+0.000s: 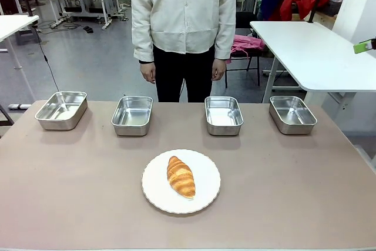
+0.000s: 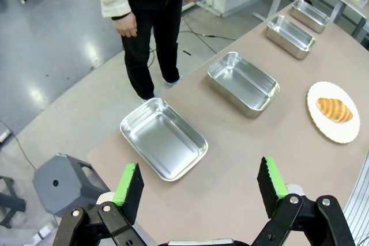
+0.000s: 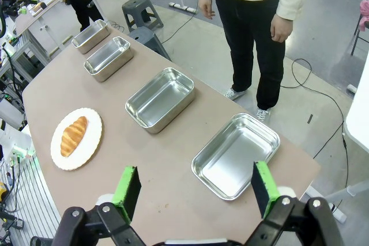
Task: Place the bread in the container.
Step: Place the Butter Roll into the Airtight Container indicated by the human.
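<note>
A golden-brown croissant (image 1: 181, 176) lies on a round white plate (image 1: 156, 195) near the table's front middle; the same croissant (image 2: 335, 109) (image 3: 73, 135) appears in both wrist views. Four alike steel pans stand in a row along the far side: far left (image 1: 61, 110), left of middle (image 1: 132, 115), right of middle (image 1: 223, 115), far right (image 1: 292, 114). My left gripper (image 2: 199, 186) hangs open high above the table's left end, over the far-left pan (image 2: 163, 137). My right gripper (image 3: 196, 188) hangs open high above the right end, over the far-right pan (image 3: 236, 155). Both hold nothing.
A person (image 1: 183, 22) stands at the far side behind the middle pans, both hands down at their sides. A grey stool (image 2: 66, 184) stands on the floor off the table's left end. A white table (image 1: 311, 51) stands at the back right.
</note>
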